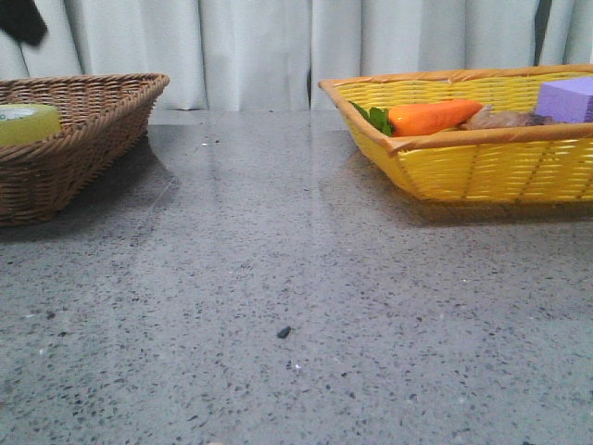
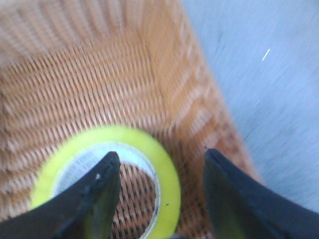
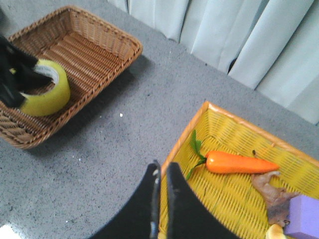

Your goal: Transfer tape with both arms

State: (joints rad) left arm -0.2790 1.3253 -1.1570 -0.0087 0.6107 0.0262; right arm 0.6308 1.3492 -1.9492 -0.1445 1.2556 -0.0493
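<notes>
The yellow tape roll (image 2: 169,179) lies flat in the brown wicker basket (image 2: 99,74). My left gripper (image 2: 160,153) is open just above it: one finger is over the roll's core and the other is outside its wall. Whether either finger touches the roll I cannot tell. The tape also shows in the front view (image 1: 28,122) and in the right wrist view (image 3: 50,94), where the left arm (image 3: 12,67) reaches into it. My right gripper (image 3: 163,167) is shut and empty, high above the near edge of the yellow basket (image 3: 234,199).
The yellow basket (image 1: 482,171) at the right holds an orange carrot (image 1: 434,117), a purple block (image 1: 567,98) and a brown item (image 1: 505,119). The brown basket (image 1: 93,120) stands at the left. Grey speckled table (image 1: 296,306) lies between them; a white curtain hangs behind.
</notes>
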